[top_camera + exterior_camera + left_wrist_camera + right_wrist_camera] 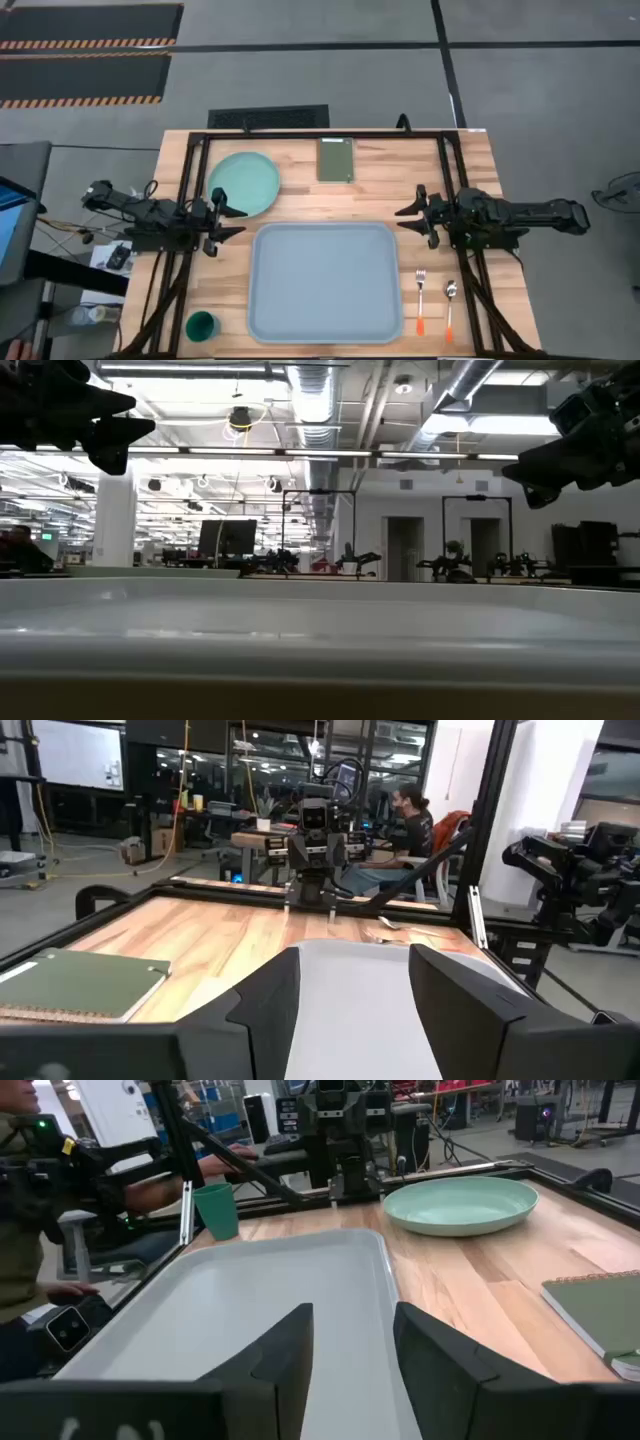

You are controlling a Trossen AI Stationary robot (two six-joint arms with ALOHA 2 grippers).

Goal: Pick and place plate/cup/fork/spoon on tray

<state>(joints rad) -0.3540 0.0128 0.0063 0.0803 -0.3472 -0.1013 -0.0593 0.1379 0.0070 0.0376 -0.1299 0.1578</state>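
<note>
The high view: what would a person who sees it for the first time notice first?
The tray, large and pale grey-blue, lies at the table's middle with nothing on it. The left gripper and the right gripper, both open, hover at its two sides. The plate lies beyond its left corner; the fork and the spoon lie to its right.

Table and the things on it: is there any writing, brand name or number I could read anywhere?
None can be read.
The tray, plate, cup and green notebook show no lettering.
The green lit sign in the room behind is too blurred to read.
</note>
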